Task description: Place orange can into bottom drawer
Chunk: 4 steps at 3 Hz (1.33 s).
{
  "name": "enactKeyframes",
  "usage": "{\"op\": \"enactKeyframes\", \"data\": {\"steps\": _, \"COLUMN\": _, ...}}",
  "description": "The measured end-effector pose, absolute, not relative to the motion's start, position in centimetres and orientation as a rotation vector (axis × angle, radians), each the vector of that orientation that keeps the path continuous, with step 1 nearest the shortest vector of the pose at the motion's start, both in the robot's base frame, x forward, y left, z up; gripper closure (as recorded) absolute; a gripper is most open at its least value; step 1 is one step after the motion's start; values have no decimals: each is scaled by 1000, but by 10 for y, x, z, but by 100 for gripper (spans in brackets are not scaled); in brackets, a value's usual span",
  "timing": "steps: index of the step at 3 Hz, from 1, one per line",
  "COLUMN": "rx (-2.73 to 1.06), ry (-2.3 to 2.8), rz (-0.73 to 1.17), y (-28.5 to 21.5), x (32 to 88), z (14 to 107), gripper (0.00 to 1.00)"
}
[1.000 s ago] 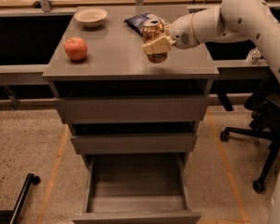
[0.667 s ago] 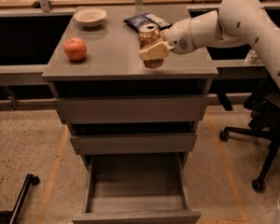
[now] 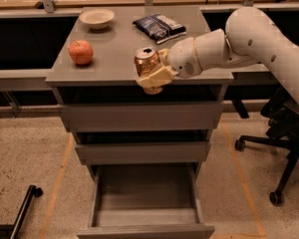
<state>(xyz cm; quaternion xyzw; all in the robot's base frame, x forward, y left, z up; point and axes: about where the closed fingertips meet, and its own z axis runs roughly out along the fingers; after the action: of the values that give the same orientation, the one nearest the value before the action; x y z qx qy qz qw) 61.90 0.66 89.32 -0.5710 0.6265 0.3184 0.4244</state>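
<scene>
- Grey three-drawer cabinet (image 3: 139, 116): upper two drawers closed, bottom drawer (image 3: 144, 195) pulled out, nothing seen inside.
- White robot arm (image 3: 259, 31) reaches in from the right across the cabinet's top surface (image 3: 114, 59).
- Change: over the last second the arm has carried the can left and forward, from mid-surface near the bag to the front edge. The can is now lifted clear and hangs partly past the lip.
- Meaning: pick looks done and transport is underway. Judged next step is to lower it down the cabinet front into the open drawer, which sits well below.
- Gripper (image 3: 154, 77): at the front edge of the surface, fingers closed around the lower body of the can, holding it roughly upright.
- Orange can (image 3: 146, 59): in the gripper, silver top showing, not in the drawer yet.
- Left on the surface: blue snack bag (image 3: 159, 26) at the back, bowl (image 3: 96, 18) back left, red apple (image 3: 80, 52) left, all well apart from the can.
</scene>
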Motion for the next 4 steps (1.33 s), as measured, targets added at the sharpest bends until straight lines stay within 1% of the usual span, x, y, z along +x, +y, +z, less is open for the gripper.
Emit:
{"op": "enactKeyframes", "data": {"steps": 2, "rx": -1374, "ry": 1559, "rz": 846, "y": 6, "x": 570, "z": 834, "gripper": 100}}
{"op": "enactKeyframes", "data": {"steps": 3, "rx": -1305, "ry": 1593, "rz": 844, "y": 6, "x": 555, "z": 792, "gripper": 100}}
{"op": "enactKeyframes", "data": {"steps": 4, "rx": -1219, "ry": 1644, "rz": 843, "y": 1, "x": 552, "z": 736, "gripper": 100}}
